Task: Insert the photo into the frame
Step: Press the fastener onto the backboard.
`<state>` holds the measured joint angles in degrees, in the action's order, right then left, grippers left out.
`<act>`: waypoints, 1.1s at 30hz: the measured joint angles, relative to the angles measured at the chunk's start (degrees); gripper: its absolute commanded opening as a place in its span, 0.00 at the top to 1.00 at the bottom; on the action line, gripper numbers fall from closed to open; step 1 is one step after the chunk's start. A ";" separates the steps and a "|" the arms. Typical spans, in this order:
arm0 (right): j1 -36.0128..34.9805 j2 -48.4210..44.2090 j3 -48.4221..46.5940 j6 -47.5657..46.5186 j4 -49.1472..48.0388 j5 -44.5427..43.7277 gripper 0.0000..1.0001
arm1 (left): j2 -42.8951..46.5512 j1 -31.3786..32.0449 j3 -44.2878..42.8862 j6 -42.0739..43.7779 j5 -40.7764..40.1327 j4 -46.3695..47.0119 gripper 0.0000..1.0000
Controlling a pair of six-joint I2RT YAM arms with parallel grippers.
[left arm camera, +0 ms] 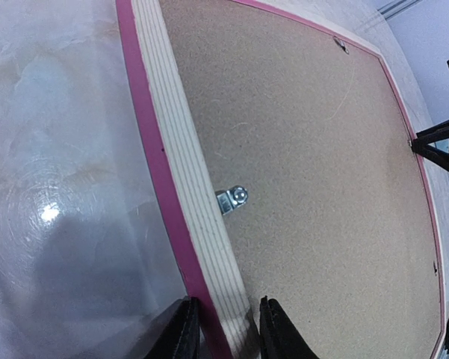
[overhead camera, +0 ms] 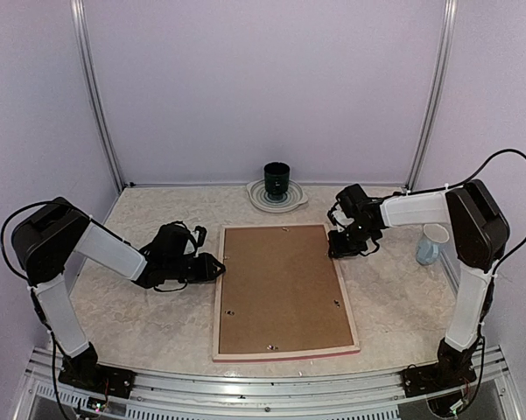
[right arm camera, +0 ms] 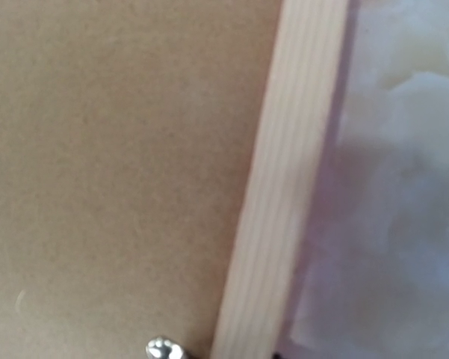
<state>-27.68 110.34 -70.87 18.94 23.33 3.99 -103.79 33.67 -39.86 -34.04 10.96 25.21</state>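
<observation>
Left gripper (left arm camera: 231,334) straddles the left rim of the frame (overhead camera: 217,325), one finger outside the pink edge, one inside the pale wood; the frame lies back-up mid-table, a brown backing board (overhead camera: 280,289) filling it; its front is hidden; right gripper (overhead camera: 340,250) reaches in over the far right rim, whether open or closed I cannot tell.

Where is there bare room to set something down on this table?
Bare: back-left corner behind the left gripper; near-right, between the pink-rimmed wooden frame and right arm. Crowded: around dark green cup, pale mug and right gripper.
</observation>
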 measured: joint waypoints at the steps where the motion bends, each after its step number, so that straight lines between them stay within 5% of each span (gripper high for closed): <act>1: 0.00 0.00 -0.11 0.02 0.17 0.00 0.77 | 0.00 -0.02 0.00 0.00 0.02 0.00 0.71; 9: -0.31 -0.09 -0.68 0.83 0.92 -0.39 0.53 | 0.00 -0.15 0.00 0.00 0.24 0.00 0.71; 33: -0.70 -2.12 0.26 1.92 1.68 -2.80 0.61 | 0.00 -0.17 0.00 0.00 0.39 0.00 0.71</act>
<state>-28.38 108.22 -70.61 20.86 25.02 1.19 -103.79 33.50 -39.86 -34.04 11.35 25.21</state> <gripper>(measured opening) 0.394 0.289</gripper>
